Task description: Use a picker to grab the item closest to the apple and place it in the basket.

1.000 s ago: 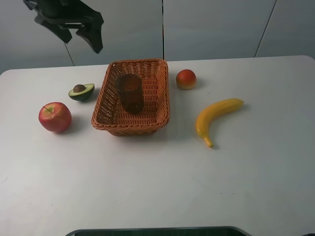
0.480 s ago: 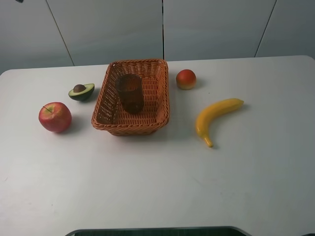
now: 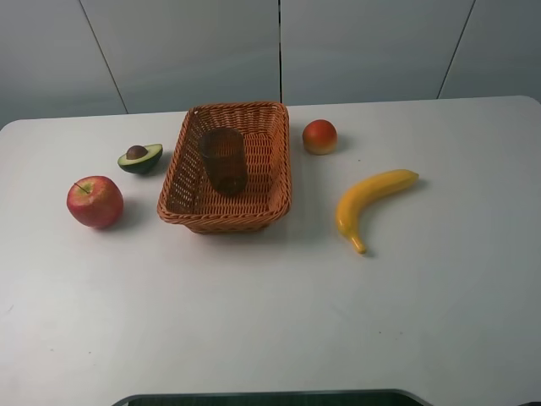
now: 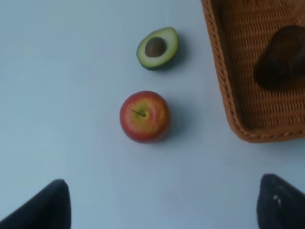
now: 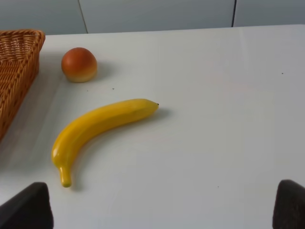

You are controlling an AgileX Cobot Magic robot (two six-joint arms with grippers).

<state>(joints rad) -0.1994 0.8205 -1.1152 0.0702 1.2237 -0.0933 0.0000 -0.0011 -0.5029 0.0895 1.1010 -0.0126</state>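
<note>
Since the earliest frame the dark arm at upper left has been withdrawn from the overhead view. Both fingertips of the left gripper [image 4: 162, 202] are seen set wide apart, nothing between them. The avocado half [image 4: 157, 47] lies just beyond the apple [image 4: 144, 116] — nearest item to it, beside the basket [image 4: 224, 86]. The left arm is judged nearer; the right gripper [image 5: 162, 207], likewise spread and empty, faces the banana [image 5: 97, 129].

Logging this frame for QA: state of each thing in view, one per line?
apple: upright on table, untouched
avocado half: cut side up, pit in, outside basket
basket: upright, holds a dark cup
dark cup: standing in basket
banana: flat on table
left claw: open, empty
right claw: open, empty
</note>
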